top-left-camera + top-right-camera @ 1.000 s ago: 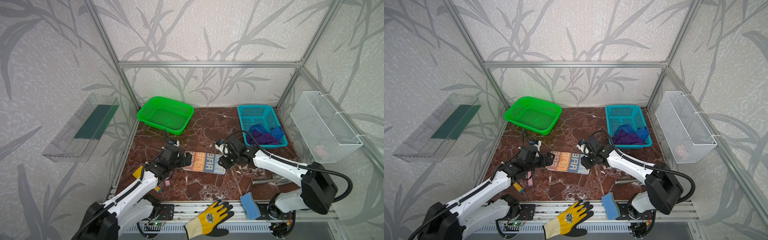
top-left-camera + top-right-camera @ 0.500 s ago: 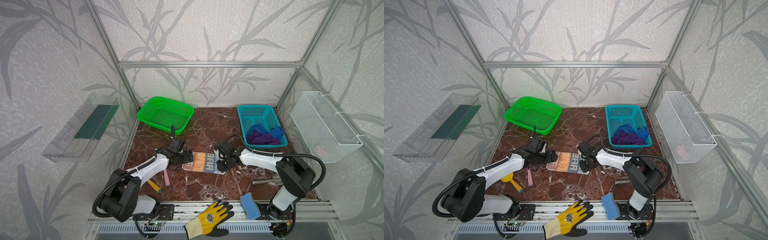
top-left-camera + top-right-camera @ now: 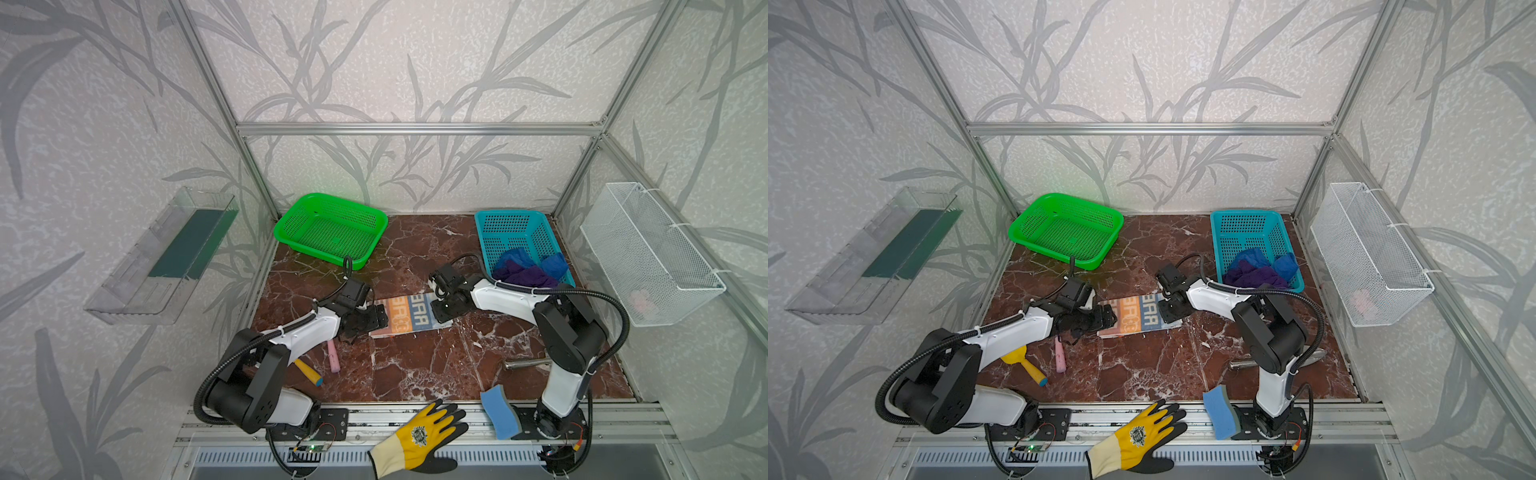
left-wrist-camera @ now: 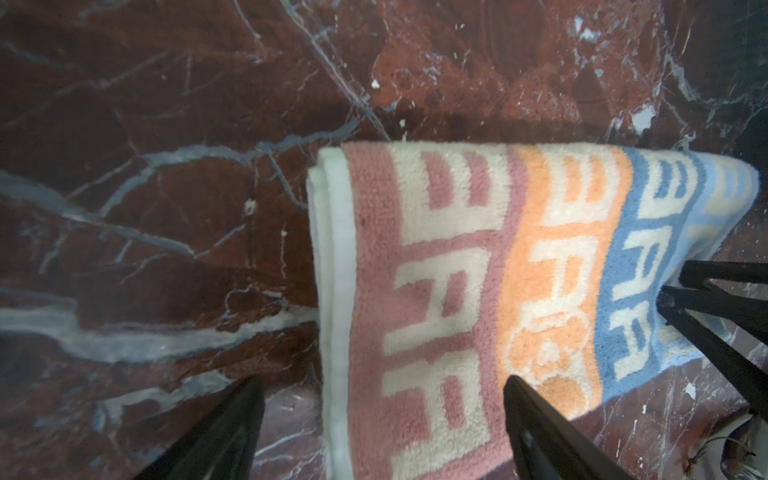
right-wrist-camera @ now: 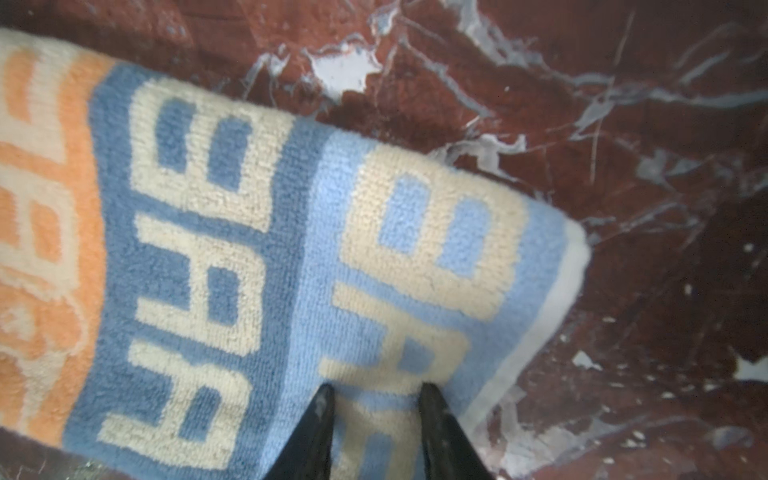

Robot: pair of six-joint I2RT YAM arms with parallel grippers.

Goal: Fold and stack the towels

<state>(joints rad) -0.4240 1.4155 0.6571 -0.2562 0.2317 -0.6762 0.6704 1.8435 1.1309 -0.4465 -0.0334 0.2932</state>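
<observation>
Table (image 3: 415, 365) carries the lettered towel (image 3: 409, 312), folded flat, just off the near left corner of the teal basket (image 3: 515, 232); left fingers (image 4: 224, 432) spread wide astride its pink end, right fingers (image 5: 318, 424) apparently pinching its light blue end; purple towel (image 3: 525, 276) and blue towel (image 3: 552, 264) sit heaped inside that basket

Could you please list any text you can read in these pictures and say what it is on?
"BA" plus a third block letter, R or A, unclear: repeated down the coloured stripes of the lettered towel.
Badge on the yellow glove: too small to read.
Nothing else lettered shows.
</observation>
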